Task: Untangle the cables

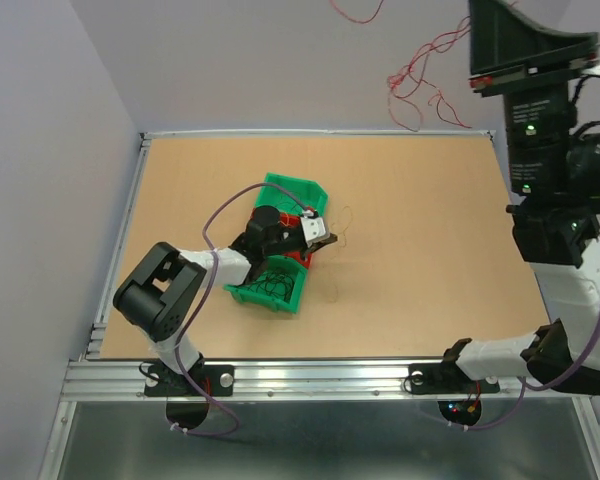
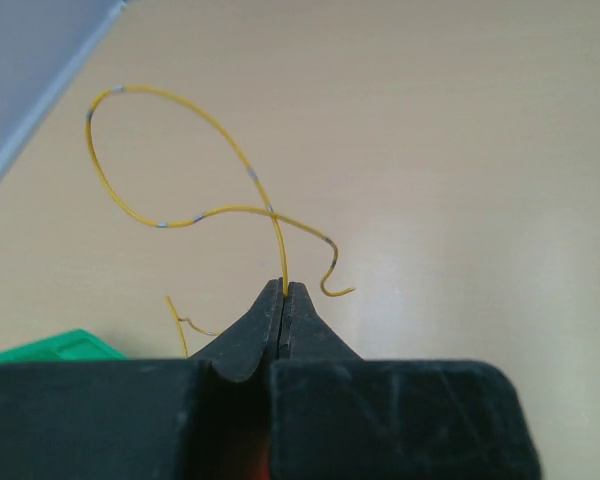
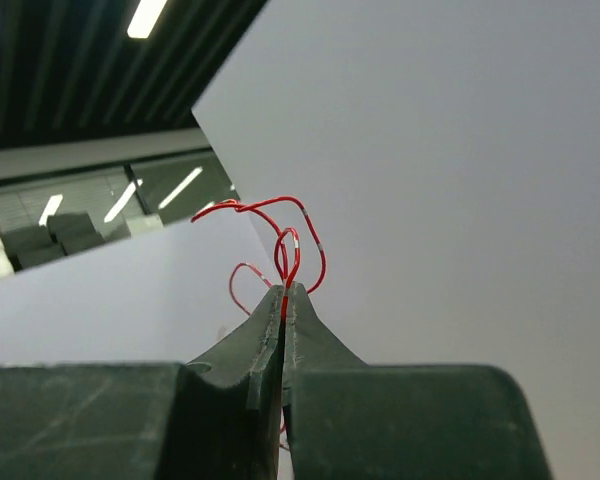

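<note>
The left gripper [image 2: 285, 290] was clenched on a yellow cable [image 2: 185, 150], the strand pinched right at the tips of the closed jaws. From there it rose into 1 open loop, crossed itself once and ended in a small hook, all above the bare table [image 1: 420, 230]. In the overhead view that gripper sat at the right edge of the green bin [image 1: 280, 240], which stood near the middle of the table; dark thin cables [image 1: 270, 283] lay in the bin's near compartment, and a faint strand trailed onto the table just right of the bin.

The right gripper [image 3: 284, 292], raised high and far to the right of the bin, was clamped shut on a red cable [image 3: 280, 235] whose curls dangled against the back wall in the overhead view.

The step in hand looked like holding the yellow cable over the table, apart from the raised red one. To do it well, any lift should probably be slow and straight away from the bin, watching the short yellow end beside the bin's corner for any snag on the dark cables. The grip was at the very tip of the jaws, so a sudden tug could let the strand slip. Keeping the red cable well apart should stop the 2 from tangling again.
</note>
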{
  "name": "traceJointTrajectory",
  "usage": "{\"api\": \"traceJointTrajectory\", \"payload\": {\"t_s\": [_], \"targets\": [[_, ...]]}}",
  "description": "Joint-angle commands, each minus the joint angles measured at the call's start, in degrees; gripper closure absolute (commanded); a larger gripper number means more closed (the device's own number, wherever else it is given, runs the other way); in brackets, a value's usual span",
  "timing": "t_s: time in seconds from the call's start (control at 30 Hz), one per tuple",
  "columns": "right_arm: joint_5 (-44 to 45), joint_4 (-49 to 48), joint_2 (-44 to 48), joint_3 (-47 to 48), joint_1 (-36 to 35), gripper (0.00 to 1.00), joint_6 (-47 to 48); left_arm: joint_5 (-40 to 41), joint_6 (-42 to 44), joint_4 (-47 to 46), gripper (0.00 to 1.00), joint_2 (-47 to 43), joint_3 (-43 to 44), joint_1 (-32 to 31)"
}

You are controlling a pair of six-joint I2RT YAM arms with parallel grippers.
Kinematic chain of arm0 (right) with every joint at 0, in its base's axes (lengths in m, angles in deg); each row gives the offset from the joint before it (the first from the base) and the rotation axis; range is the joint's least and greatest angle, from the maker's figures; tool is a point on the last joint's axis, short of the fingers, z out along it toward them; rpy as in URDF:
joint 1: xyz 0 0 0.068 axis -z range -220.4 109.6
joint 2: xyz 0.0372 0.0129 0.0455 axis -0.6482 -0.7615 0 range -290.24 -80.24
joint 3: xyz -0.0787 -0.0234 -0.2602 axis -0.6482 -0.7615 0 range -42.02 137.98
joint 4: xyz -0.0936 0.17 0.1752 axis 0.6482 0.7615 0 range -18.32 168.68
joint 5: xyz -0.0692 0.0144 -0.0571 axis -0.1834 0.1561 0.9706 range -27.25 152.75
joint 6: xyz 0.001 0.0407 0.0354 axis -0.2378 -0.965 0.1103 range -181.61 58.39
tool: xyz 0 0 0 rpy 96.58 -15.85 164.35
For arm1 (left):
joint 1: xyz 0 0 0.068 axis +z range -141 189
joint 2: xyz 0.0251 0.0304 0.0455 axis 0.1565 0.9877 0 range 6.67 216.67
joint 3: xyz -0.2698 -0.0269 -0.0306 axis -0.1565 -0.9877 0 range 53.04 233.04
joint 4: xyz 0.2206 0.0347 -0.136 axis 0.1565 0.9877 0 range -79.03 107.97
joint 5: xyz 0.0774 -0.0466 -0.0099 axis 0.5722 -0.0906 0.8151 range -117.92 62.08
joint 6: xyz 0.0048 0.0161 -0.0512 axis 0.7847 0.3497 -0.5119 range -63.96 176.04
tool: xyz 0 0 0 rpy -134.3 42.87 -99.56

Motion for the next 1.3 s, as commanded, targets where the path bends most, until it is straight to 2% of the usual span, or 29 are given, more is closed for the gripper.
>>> {"api": "traceJointTrajectory", "payload": {"t_s": [0.0, 0.2, 0.43, 0.57, 0.8, 0.93, 1.07, 1.27], "targets": [[2.23, -0.85, 1.33, 4.62, -0.27, 0.99, 2.63, -0.83, -2.37, 0.08, 1.0, 0.79, 2.51, -0.1], [4.51, -0.31, 4.93, -4.33, -0.27, 0.99, 3.86, 0.58, -4.65, 0.26, 1.0, -4.47, 2.34, -0.1], [2.14, -0.32, 4.23, -14.79, -0.27, 0.99, 7.81, -2.49, -7.9, 12.2, 1.0, -18.18, 3.57, -0.09], [1.0, -0.4, 2.39, -19.89, -0.18, 1.0, 9.04, -3.82, -7.82, 17.74, 1.0, -25.74, 1.02, -0.09], [-4.26, -1.63, -3.75, -24.47, 1.66, 0.99, 8.52, 6.63, -4.83, 33.89, 1.0, -41.81, 1.02, 0.43], [-7.34, -2.34, -6.57, -25.26, 3.76, 0.99, 7.03, 9.1, -1.68, 40.15, 1.0, -47.18, 2.07, 0.87], [-11.12, -5.31, -10.52, -28.41, 6.14, 0.99, 4.13, 15.85, 2.89, 47.44, 1.0, -50.45, 5.31, 1.22], [-14.99, -10.41, -15.89, -30.88, 7.81, 0.99, 2.63, 25.08, 3.26, 52.37, 1.0, -51.07, 12.78, 1.49]]}}
